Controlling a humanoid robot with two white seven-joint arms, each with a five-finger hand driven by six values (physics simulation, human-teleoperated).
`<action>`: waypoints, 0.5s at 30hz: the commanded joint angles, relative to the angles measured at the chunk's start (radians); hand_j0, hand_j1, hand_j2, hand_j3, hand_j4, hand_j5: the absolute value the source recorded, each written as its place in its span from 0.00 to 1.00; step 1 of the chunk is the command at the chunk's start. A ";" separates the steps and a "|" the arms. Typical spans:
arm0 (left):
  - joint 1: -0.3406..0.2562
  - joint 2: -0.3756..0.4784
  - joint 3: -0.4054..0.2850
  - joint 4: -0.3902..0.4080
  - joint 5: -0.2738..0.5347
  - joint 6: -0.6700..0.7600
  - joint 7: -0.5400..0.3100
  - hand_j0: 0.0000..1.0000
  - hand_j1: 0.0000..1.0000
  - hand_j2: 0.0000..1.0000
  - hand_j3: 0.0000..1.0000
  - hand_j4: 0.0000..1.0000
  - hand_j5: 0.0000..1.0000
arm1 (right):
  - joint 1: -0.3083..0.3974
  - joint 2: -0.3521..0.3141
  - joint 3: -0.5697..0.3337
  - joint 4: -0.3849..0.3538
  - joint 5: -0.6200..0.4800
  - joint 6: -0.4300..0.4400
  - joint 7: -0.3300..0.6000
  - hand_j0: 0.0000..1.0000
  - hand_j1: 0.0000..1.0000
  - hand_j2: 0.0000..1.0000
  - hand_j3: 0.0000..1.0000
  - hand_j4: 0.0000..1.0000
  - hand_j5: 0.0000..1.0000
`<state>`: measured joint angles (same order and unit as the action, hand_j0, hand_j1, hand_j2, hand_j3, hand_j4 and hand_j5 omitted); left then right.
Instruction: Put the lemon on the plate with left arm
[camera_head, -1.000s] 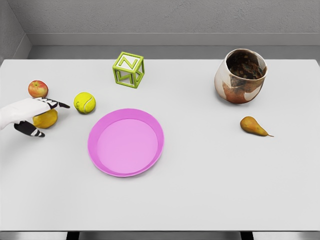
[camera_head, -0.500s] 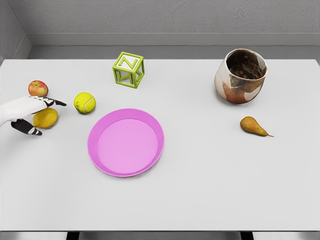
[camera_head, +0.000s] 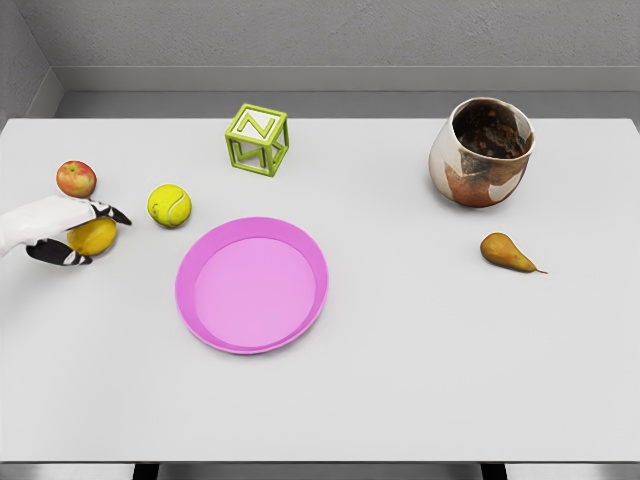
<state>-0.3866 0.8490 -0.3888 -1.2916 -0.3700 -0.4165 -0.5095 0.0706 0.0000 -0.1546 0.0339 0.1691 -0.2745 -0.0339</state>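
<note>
The lemon (camera_head: 92, 237) is being grasped, half-enclosed by the left hand (camera_head: 55, 232); lifting toward the plate (camera_head: 251, 285) at 4 o'clock is called for.

A broad white surface (camera_head: 420, 380) is filling nearly the whole head view, its far edge running straight across near the top and its near edge lying close to the bottom. Behind the far edge a grey wall (camera_head: 330, 30) is rising, rough in texture, with a paler band (camera_head: 340, 78) running along its foot. At the far left corner a second grey wall (camera_head: 18, 70) is meeting it at an angle. Soft, even light is falling over everything. Below the near edge, dark patches are showing.
</note>
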 joint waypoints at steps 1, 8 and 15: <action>0.000 0.001 -0.004 0.000 0.003 0.002 0.000 0.70 0.70 0.70 0.70 0.70 0.70 | 0.000 0.000 0.000 0.000 0.000 0.000 0.000 1.00 1.00 1.00 1.00 1.00 1.00; 0.000 0.001 -0.002 0.000 0.008 0.001 0.000 0.57 0.57 0.57 0.57 0.57 0.57 | 0.000 0.000 0.000 0.000 0.000 0.000 0.000 1.00 1.00 1.00 1.00 1.00 1.00; -0.003 0.008 0.010 -0.002 0.017 0.001 0.002 0.54 0.54 0.54 0.54 0.54 0.54 | 0.000 0.000 0.000 0.000 0.000 0.000 0.000 1.00 1.00 1.00 1.00 1.00 1.00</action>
<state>-0.3896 0.8534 -0.3827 -1.2929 -0.3594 -0.4171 -0.5089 0.0706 0.0000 -0.1546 0.0339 0.1690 -0.2745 -0.0338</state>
